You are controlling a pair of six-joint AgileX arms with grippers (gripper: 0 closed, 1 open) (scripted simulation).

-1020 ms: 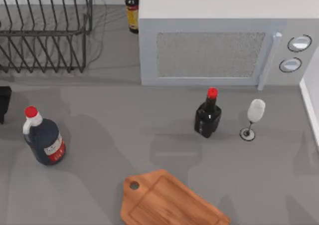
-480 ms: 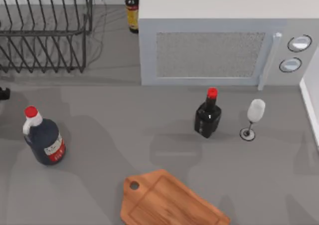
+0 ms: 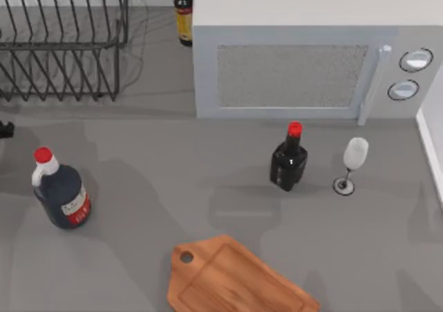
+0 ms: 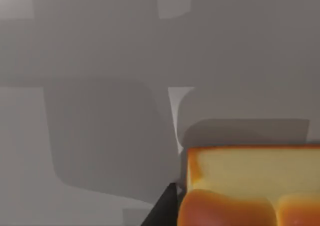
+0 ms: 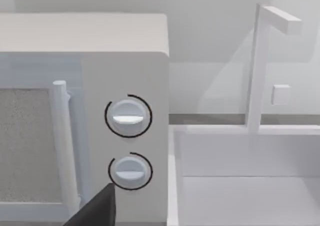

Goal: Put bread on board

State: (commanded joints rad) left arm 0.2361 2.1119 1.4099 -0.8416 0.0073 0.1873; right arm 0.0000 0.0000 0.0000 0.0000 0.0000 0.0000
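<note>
Since a second ago the dark left gripper (image 3: 4, 129) has drawn back to a sliver at the desk's (image 3: 173, 187) left edge. Its wrist view shows the bread (image 4: 250, 186), a golden loaf, close against the camera with a dark finger beside it; I cannot tell whether the jaws grip it. I judge the carry comes next, toward the board (image 3: 235, 281), bare at the near edge. Right arm parked facing the microwave (image 5: 85, 110), jaw state unclear

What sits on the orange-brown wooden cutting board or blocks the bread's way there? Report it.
Nothing visible does. The orange-brown wooden cutting board lies bare at the table's near edge; the golden bread loaf shows beside the left gripper's finger. The dark red-capped jug stands clear.
</note>
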